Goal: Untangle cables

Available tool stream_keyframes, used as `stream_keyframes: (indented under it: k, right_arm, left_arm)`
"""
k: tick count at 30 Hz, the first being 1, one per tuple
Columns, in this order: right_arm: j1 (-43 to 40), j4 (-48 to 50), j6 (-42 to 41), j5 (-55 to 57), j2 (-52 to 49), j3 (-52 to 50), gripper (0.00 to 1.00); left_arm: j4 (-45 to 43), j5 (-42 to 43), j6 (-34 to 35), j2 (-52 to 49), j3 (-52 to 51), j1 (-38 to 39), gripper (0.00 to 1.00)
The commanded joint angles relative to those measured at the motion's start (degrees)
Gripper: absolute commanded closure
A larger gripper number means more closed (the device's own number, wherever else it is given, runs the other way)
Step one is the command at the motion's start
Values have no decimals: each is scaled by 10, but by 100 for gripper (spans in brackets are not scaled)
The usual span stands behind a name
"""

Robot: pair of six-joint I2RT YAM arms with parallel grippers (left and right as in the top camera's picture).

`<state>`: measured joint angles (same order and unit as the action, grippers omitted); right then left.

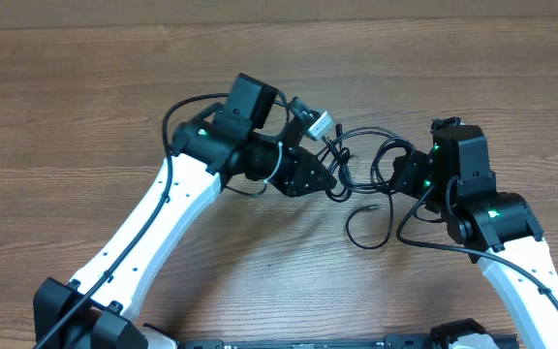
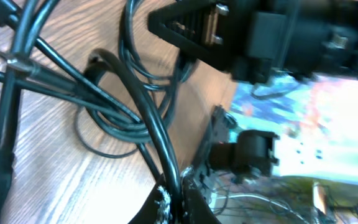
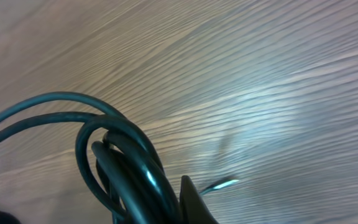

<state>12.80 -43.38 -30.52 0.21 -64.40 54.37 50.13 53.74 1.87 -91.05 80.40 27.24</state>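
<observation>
Evidently the untangling is only just getting under way. The thin black flexible cables (image 1: 337, 155) are hanging as one wound bundle between the two arms, near the middle of the brown wood-grain counter (image 1: 114, 78). No cord is lying apart from the others yet.

The left pincer (image 1: 327, 182) is clenching the left side of the bundle. Its wrist view is showing two or three strands running down into the closed fingertips (image 2: 166, 200) and fanning out from there into crossing loops. The right pincer (image 1: 400, 177) is also clenched, and it appears to be grasping the right side. Its wrist view is showing several loops stacked against the one dark finger (image 3: 194, 202) in sight, though the actual pinch point is sitting below the edge of the picture.

Between the two grips the cords are twisting over one another in a short knot. A slack loop is drooping from that knot above the counter towards the robot, and a loose plug end (image 3: 224, 184) with a pale tip is hanging free in the air beside it.

By my judgement nearly all of the work is remaining. The crossings need opening, the loops need drawing out, and each cord needs laying down separately. Both ends being gripped is the only step that looks done.
</observation>
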Motion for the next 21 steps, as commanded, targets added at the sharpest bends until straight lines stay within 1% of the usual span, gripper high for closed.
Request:
stream_keyframes:
  k: [1, 5, 11, 12, 13, 15, 16, 17, 18, 19, 21]
  right_arm:
    - [-7, -7, 10, 115, 8, 1, 96]
    - [-7, -15, 10, 142, 8, 1, 96]
    - [-7, -22, 10, 142, 8, 1, 96]
    - [-6, -21, 10, 138, 8, 1, 96]
    - [-6, -21, 8, 134, 8, 1, 96]
    - [-6, -18, 6, 114, 8, 1, 96]
    - [-6, -14, 6, 99, 8, 1, 96]
    - [-6, -8, 6, 78, 8, 1, 96]
    - [-6, -3, 6, 64, 8, 1, 96]
    - [-6, 0, 6, 54, 8, 1, 96]
    - [-6, 9, 6, 22, 8, 1, 96]
  left_arm:
    - [17, 139, -97, 4, 11, -30, 96]
    - [26, 182, -109, 4, 11, -63, 96]
    - [37, 174, -108, 4, 11, -97, 96]
    - [37, 170, -108, 4, 11, -97, 92]
    - [38, 165, -108, 4, 11, -96, 79]
    - [39, 161, -108, 4, 11, -92, 39]
    - [38, 161, -108, 4, 11, -89, 29]
    - [36, 150, -107, 4, 11, -82, 14]
    - [35, 134, -102, 4, 11, -74, 5]
    - [34, 115, -93, 4, 11, -68, 0]
    - [28, 58, -58, 4, 11, -49, 0]
